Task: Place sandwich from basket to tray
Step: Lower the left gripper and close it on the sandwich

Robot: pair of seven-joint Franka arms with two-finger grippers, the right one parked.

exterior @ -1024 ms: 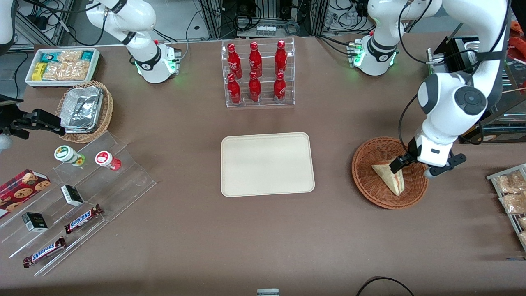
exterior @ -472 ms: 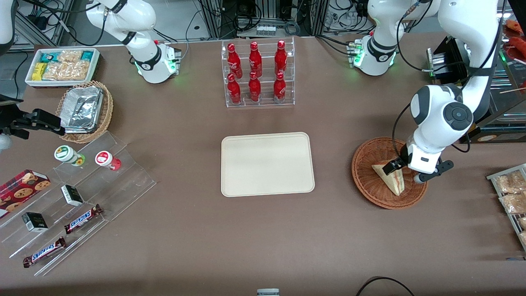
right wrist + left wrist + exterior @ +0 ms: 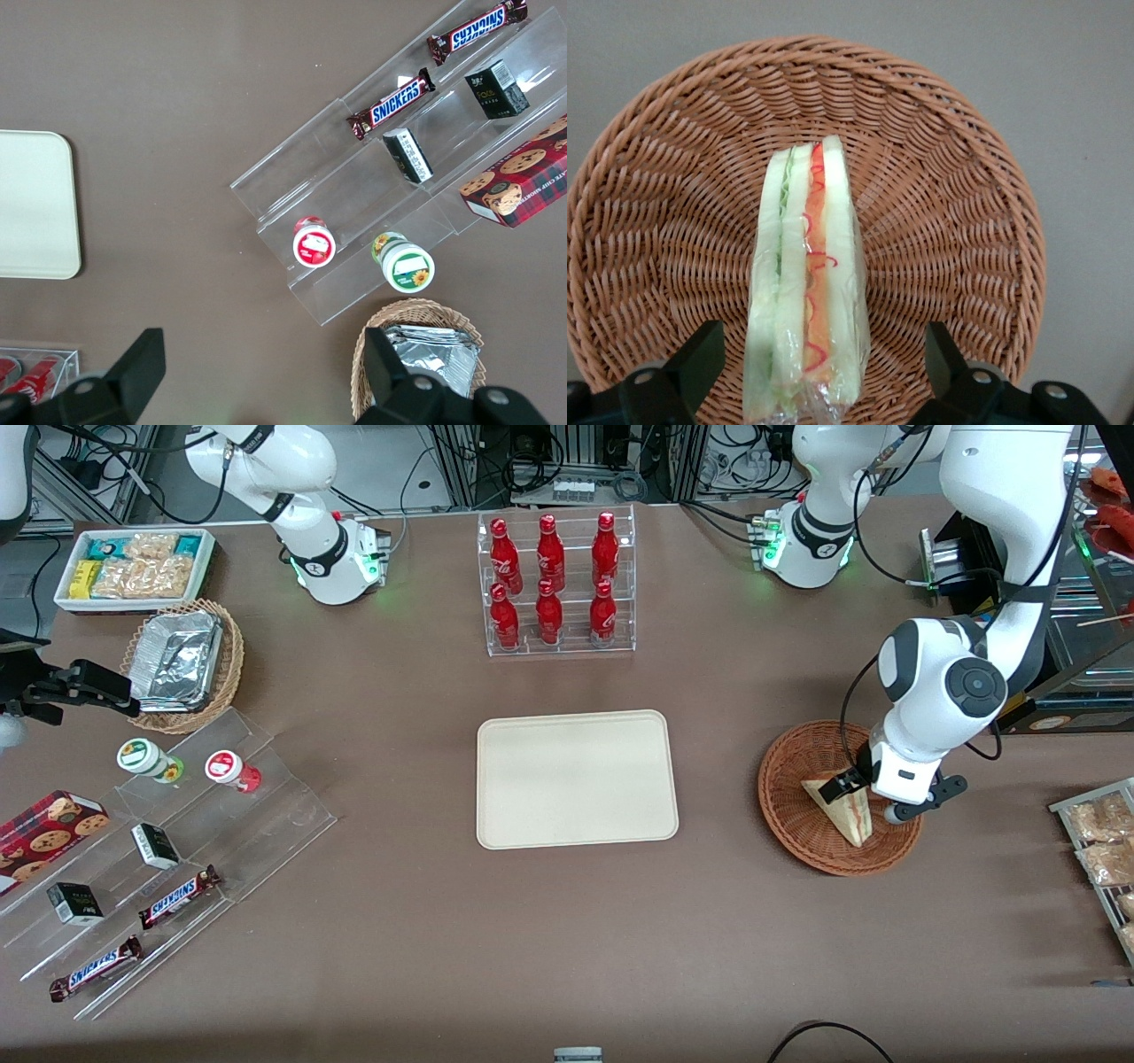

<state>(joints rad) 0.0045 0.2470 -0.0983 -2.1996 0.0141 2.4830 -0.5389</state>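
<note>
From my console I saw the sandwich (image 3: 804, 292) standing on edge in the basket (image 3: 793, 815), gripper (image 3: 811, 376) low over it, jaws spread wide — one either side, tray (image 3: 576, 778) well apart.

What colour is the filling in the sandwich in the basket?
Red-orange and green between white bread, clearest in the left wrist view, where the sandwich sits between the open end effector fingers.

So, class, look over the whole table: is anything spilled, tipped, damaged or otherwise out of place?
Nothing stands out. The sandwich stands on edge in the basket, intact and wrapped. The gripper hangs over it, fingers open on either side. The tray lies flat, and the bottles lie on their sides in their rack.
</note>
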